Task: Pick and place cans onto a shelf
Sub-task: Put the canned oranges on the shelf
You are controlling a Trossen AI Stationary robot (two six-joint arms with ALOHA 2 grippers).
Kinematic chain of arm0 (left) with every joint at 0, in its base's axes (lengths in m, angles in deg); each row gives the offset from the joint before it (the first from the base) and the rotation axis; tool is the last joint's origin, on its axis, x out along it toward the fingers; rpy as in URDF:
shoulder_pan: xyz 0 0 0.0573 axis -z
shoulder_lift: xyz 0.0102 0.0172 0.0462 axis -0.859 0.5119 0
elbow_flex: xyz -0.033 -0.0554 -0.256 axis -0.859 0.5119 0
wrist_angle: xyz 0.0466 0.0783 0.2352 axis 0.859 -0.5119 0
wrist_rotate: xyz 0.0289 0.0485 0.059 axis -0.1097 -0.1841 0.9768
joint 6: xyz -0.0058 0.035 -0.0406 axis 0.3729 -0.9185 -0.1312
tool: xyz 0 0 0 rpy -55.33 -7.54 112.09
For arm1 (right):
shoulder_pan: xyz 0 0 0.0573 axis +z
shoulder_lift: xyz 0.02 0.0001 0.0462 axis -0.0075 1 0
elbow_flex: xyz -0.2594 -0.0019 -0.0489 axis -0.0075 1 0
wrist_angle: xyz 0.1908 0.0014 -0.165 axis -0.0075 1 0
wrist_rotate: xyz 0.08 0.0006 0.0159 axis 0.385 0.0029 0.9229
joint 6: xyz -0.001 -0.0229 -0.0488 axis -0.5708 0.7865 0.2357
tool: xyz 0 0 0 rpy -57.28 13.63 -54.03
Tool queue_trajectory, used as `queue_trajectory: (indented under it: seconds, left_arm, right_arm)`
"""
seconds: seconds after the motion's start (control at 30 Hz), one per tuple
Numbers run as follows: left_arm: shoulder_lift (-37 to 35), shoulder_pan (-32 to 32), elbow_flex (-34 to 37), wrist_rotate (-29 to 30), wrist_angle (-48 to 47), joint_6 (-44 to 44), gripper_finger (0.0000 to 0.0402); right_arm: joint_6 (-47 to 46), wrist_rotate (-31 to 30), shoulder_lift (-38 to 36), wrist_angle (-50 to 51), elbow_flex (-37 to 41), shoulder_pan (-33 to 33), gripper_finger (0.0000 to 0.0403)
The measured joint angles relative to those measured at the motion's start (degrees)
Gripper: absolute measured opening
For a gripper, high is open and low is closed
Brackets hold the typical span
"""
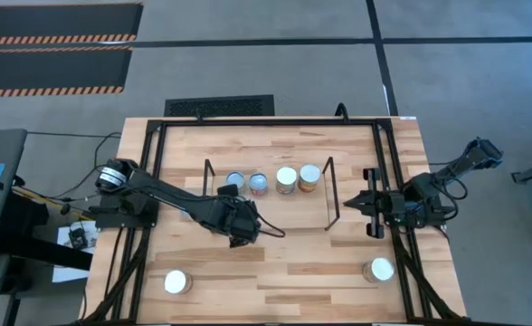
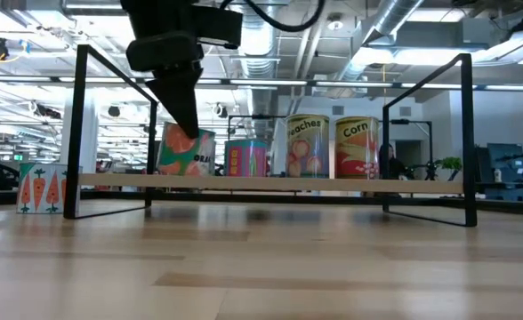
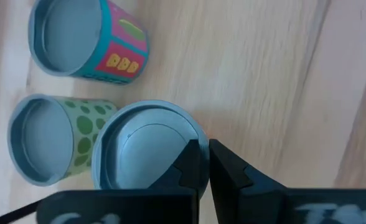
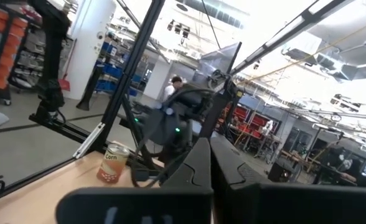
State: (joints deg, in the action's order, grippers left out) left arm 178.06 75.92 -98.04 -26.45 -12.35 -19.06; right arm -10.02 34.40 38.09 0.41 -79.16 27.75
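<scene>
five cans (image 1: 273,181) on shelf (image 1: 334,195)

An industrial robotics lab or workshop with an open ceiling. Exposed silver ducts (image 2: 395,27) and pipes run overhead among rows of strip lights. The floor (image 1: 248,54) is grey concrete with black and orange hazard-striped mats (image 1: 53,41). A light wood table (image 1: 284,272), edged by a black metal frame (image 1: 266,120), carries two dark robot arms. Far beyond the right arm's jaws stand storage racks with blue bins (image 4: 117,53), a white column (image 4: 93,37), and a person (image 4: 172,87) at a distance. A monitor (image 2: 504,160) sits in the background.
</scene>
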Motion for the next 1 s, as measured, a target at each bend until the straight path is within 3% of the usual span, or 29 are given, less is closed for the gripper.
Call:
queue_trajectory:
  seconds: [0.33, 1.0]
  left_arm:
    - [-2.1, -1.8, 3.5, -0.2, 2.3, 1.3, 0.002]
    - [-2.5, -2.0, 3.6, 0.2, 1.1, 0.3, 0.0061]
  right_arm:
    - [1.0, 0.0, 0.0, -0.5, 0.0, 1.1, 0.0004]
    - [1.0, -0.1, 0.0, -0.4, 0.0, 1.1, 0.0006]
